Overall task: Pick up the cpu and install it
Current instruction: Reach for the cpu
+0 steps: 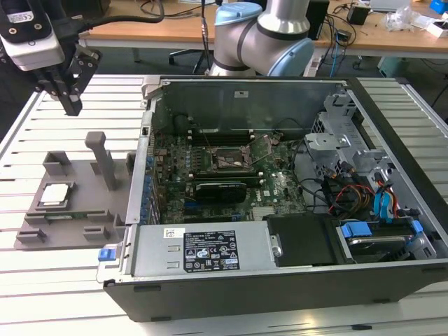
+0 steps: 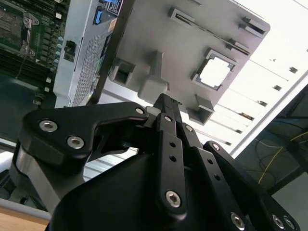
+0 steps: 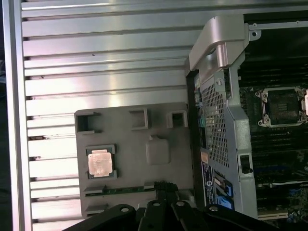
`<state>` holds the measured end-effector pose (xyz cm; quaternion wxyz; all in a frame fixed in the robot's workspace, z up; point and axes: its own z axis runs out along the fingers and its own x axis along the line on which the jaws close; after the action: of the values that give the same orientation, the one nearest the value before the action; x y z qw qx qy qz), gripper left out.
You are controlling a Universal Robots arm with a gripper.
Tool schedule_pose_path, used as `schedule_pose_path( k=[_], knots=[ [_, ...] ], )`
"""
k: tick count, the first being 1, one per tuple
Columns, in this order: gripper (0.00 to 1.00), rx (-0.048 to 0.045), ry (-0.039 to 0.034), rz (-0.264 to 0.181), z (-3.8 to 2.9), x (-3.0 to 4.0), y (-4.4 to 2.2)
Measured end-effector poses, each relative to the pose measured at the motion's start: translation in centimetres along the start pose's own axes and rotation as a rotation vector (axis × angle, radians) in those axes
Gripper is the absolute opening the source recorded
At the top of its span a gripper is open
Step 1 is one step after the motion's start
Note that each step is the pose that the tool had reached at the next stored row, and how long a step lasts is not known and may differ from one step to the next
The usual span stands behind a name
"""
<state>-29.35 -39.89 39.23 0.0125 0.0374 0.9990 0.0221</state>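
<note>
Hanging the gripper [image 1: 72,107] high above the grey tray [image 1: 77,218], pinching jaws together on nothing, judging height in the exterior view, framing the pocketed cpu [image 3: 99,162] in both wrist views.

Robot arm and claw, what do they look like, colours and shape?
The arm is a silvery metal tube with light blue caps on its rounded joints. The claw is black, built of flat jointed bars fastened with silver bolt heads and narrowing to slim tips. Above it in the exterior view sits a pale grey box with a black panel.
</note>
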Motion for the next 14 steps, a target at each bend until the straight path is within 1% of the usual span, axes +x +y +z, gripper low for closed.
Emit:
schedule_pose_path(
  k=[14],
  knots=[
    [0.11,0.0000,0.0000,0.000,-0.02,2.19,-0.16]
  ],
)
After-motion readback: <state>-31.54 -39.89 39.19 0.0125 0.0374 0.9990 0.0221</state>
